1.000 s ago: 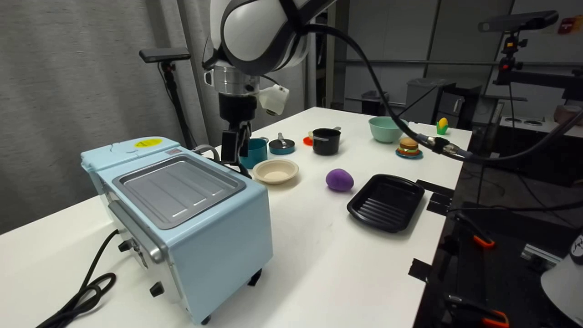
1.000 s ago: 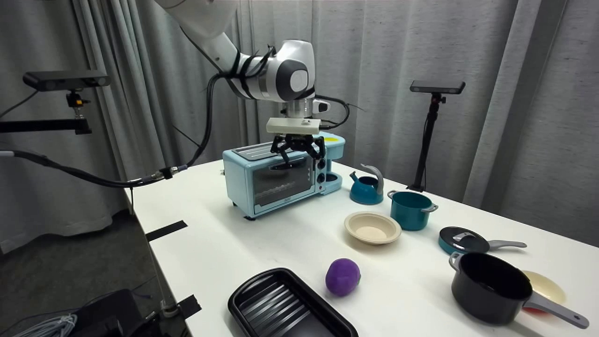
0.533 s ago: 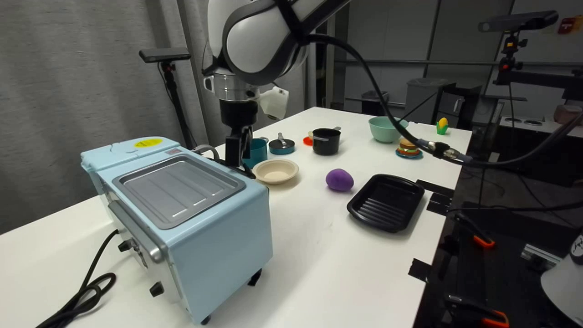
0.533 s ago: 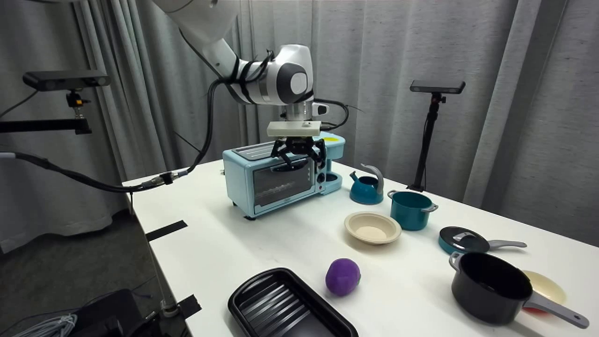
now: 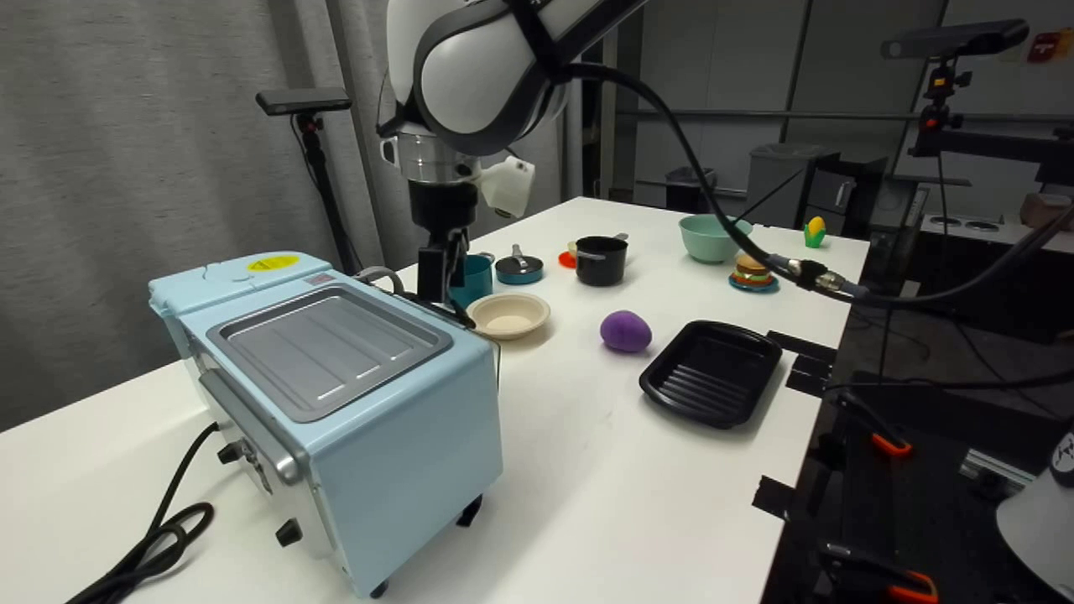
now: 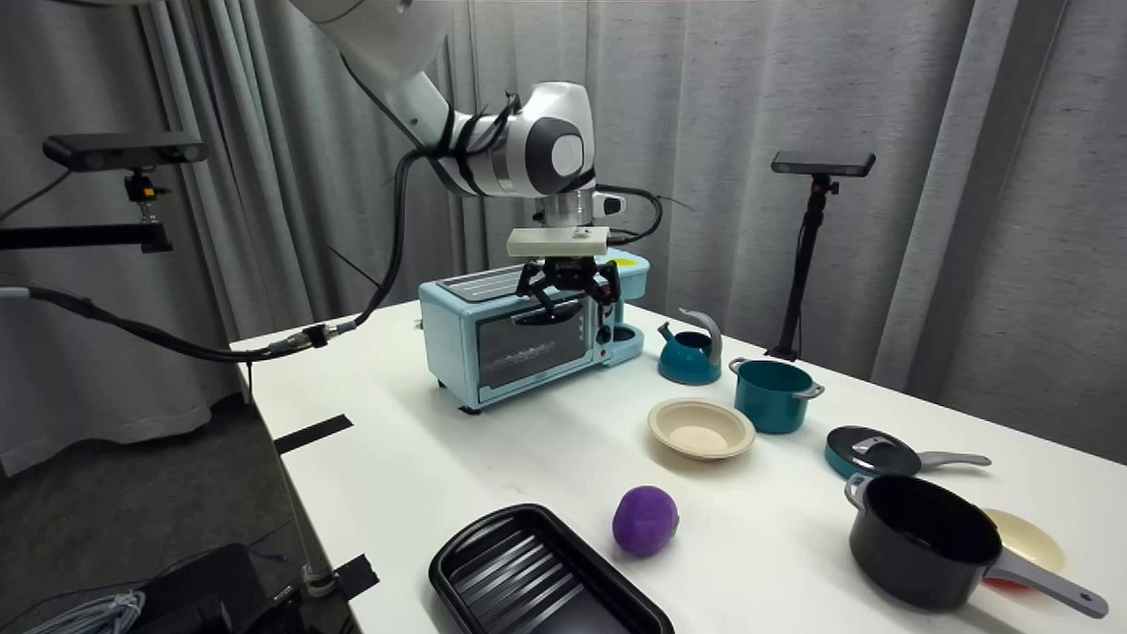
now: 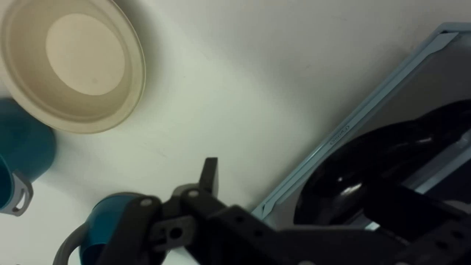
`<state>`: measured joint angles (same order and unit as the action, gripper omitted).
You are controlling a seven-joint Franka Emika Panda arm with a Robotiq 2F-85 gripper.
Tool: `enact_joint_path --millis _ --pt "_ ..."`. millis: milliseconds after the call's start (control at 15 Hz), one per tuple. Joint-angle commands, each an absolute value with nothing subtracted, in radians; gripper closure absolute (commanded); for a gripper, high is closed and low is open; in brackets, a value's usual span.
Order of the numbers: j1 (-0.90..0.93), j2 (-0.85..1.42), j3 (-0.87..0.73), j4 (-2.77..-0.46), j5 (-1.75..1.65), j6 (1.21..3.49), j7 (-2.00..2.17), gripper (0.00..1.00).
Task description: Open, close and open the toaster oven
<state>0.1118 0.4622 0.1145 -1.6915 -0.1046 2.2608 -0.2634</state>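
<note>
The light blue, boxy metal toaster oven (image 5: 369, 445), toward the far corner of the white bench (image 6: 414, 493), seems still shut, the splayed black hand (image 6: 578, 305) clamping nothing at its curved black handle (image 7: 342, 184), opening likely not begun.

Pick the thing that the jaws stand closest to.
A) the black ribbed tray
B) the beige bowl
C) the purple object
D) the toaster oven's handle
D: in an exterior view the spread jaws stand at the front of the toaster oven, and the wrist view shows its black handle right by them.
</note>
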Motion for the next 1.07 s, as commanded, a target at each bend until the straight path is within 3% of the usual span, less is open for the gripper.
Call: enact_joint_path --millis 0,1000 --pt "0.115 0.497 0.089 -1.663 -0.14 2.286 -0.228 0.0" --pt "0.134 0.573 0.02 -1.635 -0.3 2.289 -0.176 0.0"
